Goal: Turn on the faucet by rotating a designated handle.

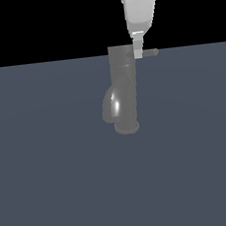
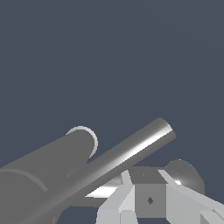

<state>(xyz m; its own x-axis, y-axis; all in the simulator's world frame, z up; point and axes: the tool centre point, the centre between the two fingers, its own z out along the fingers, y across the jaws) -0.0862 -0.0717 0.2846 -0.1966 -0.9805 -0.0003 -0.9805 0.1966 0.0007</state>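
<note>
Roughly, near to far from the faucet's base:

floor (image 1: 53,181): one flat slate-grey surface, fills the lower part of the exterior view; black background above it.

faucet (image 1: 125,91): one. Dark grey, glossy. Upright cylindrical column on a round base resting on the floor, about mid-scene, slightly toward the exterior view's right. Bright highlight on the curved spout.

spout (image 1: 109,108): one. Short, thick, curves out and down from the column toward the exterior view's left. Ends above the floor, not touching it.

handle (image 1: 150,53): one. Thin straight grey rod, sticks out horizontally from the faucet's cap toward the exterior view's right. In the wrist view it shows as a long shiny bar (image 2: 131,151) with a bright streak near its free end.

gripper (image 1: 137,45): one. Light grey, comes down from above the faucet, tip right at the cap edge where the handle leaves the column. Looks touching or just beside the handle root; cannot tell which. In the wrist view the pale fingers (image 2: 120,201) sit next to the handle bar.

gripper state: cannot tell. Neither view shows the finger gap clearly, so spread or pressed together is unconfirmed.

arm (image 1: 139,2): one. Pale grey link, directly above the faucet's cap, runs out of frame at the top.
</note>
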